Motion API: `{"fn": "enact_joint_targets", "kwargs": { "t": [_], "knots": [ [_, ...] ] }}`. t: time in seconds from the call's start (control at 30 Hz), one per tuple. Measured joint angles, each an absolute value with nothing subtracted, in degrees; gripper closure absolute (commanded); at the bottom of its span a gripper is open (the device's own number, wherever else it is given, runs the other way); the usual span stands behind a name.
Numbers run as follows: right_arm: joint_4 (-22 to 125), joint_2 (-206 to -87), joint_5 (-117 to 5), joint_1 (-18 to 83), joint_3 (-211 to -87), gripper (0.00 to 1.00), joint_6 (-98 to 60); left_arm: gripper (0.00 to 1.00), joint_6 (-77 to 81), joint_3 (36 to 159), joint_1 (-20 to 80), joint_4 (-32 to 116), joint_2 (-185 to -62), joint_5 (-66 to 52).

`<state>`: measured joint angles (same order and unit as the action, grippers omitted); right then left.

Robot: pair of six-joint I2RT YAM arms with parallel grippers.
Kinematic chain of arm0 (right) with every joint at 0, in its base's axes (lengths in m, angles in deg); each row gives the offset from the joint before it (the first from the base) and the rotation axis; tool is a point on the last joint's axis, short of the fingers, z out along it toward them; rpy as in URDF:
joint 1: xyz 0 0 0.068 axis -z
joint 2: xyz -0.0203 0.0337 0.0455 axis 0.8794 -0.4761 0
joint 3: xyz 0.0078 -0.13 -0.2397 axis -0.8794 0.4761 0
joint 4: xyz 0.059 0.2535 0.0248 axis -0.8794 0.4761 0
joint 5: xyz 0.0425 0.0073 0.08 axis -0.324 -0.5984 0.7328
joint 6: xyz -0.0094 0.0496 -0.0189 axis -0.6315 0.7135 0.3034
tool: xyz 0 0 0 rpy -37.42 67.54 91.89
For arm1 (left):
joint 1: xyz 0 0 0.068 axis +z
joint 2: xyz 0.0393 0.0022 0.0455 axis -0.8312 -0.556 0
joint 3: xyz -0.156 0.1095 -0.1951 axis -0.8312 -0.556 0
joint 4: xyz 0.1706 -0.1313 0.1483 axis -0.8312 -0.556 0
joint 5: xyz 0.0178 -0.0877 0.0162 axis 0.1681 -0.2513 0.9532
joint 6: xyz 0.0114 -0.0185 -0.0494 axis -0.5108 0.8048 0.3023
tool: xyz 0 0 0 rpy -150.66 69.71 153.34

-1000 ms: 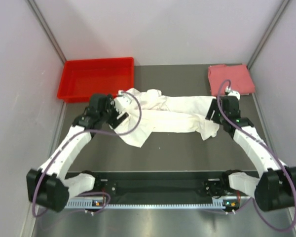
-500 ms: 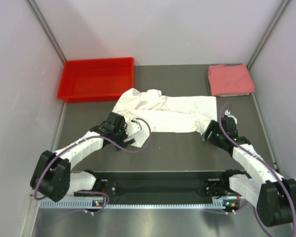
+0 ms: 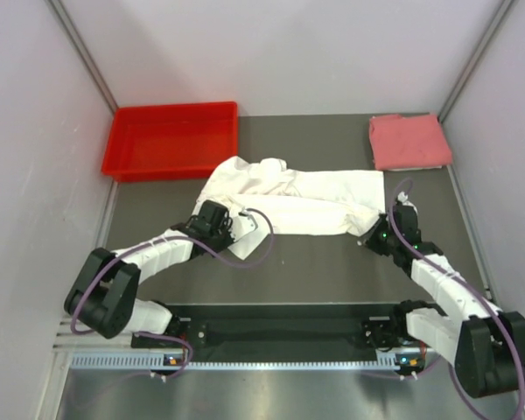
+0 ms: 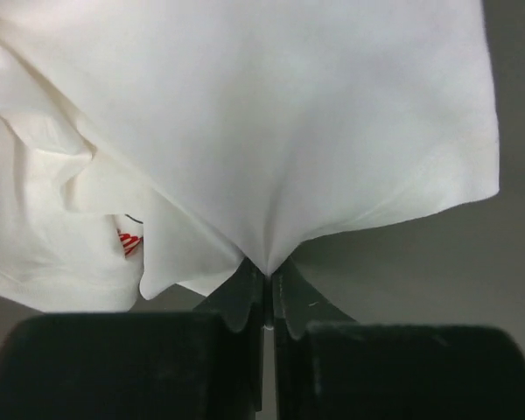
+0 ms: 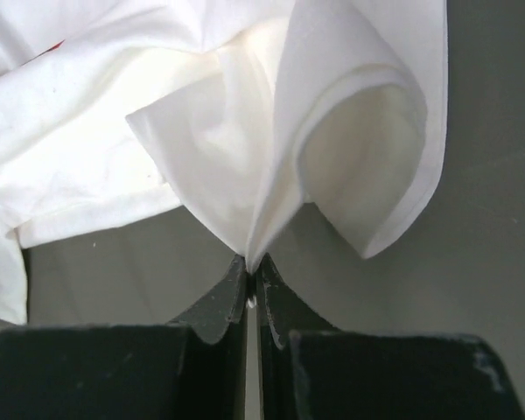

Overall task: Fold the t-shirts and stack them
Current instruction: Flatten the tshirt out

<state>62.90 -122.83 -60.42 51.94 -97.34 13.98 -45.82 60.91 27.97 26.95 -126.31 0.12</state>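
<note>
Top external: white t-shirt [image 3: 306, 197] rumpled, elongated; pink t-shirt [image 3: 409, 142] neatly square.

The right claw [image 5: 251, 282] is closed tight on a pinched edge of the white t-shirt [image 5: 184, 131]. The cloth spreads away from it in crumpled folds, one curling into a loop at right, over the grey tabletop [image 5: 494, 227].

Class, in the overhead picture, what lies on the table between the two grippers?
The white t-shirt, seen in the top view lying across the table; the left gripper and the right gripper each pinch its near edge.
</note>
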Motion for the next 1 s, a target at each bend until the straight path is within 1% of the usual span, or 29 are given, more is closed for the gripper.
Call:
{"fn": "enact_joint_targets", "kwargs": {
  "t": [0.13, 0.23, 0.37, 0.47, 0.53, 0.67, 0.83, 0.87, 0.9, 0.93, 0.97, 1.0],
  "knots": [
    [68.5, -117.2, -60.4, 52.0, -97.5, 1.0, 13.4, 1.0, -44.2, 61.0, 27.9, 24.3, -125.2, -0.6],
    [75.7, -113.7, -60.0, 52.0, -99.2, 1.0, 13.0, 1.0, -42.2, 64.3, 27.9, 15.9, -122.1, -0.4],
    [88.6, -108.1, -59.0, 52.0, -104.9, 1.0, 12.4, 1.0, -41.1, 72.1, 27.9, 2.5, -112.8, -3.2],
    [95.8, -104.1, -57.6, 52.0, -108.6, 1.0, 12.3, 1.0, -41.7, 78.5, 27.9, -8.5, -103.4, -8.2],
    [100.5, -101.8, -56.5, 52.0, -110.0, 1.0, 12.3, 1.0, -42.7, 81.9, 27.9, -15.4, -99.4, -10.6],
    [107.9, -98.0, -52.2, 52.0, -108.7, 1.0, 12.3, 1.0, -46.0, 87.7, 27.9, -28.0, -96.0, -14.7],
    [116.0, -97.6, -47.9, 52.0, -103.7, 0.98, 10.9, 1.0, -48.4, 86.3, 27.9, -33.1, -95.9, -15.8],
    [117.1, -97.9, -47.4, 52.0, -103.5, 0.96, 10.4, 1.0, -48.9, 85.3, 27.9, -33.8, -96.0, -15.8],
    [117.4, -98.1, -47.1, 52.0, -103.7, 0.86, 10.0, 0.96, -49.4, 83.9, 27.9, -34.5, -96.3, -15.9],
    [117.8, -98.2, -46.9, 52.0, -103.9, 0.54, 9.7, 0.87, -49.8, 82.9, 27.9, -34.9, -96.8, -16.0],
    [118.2, -98.3, -46.8, 52.0, -104.2, 0.46, 9.6, 0.8, -50.6, 81.8, 27.9, -35.5, -97.6, -16.1],
    [117.5, -98.4, -46.5, 52.0, -104.5, 0.39, 9.2, 0.5, -51.1, 80.7, 27.8, -35.8, -98.8, -16.5]
  ]
}}
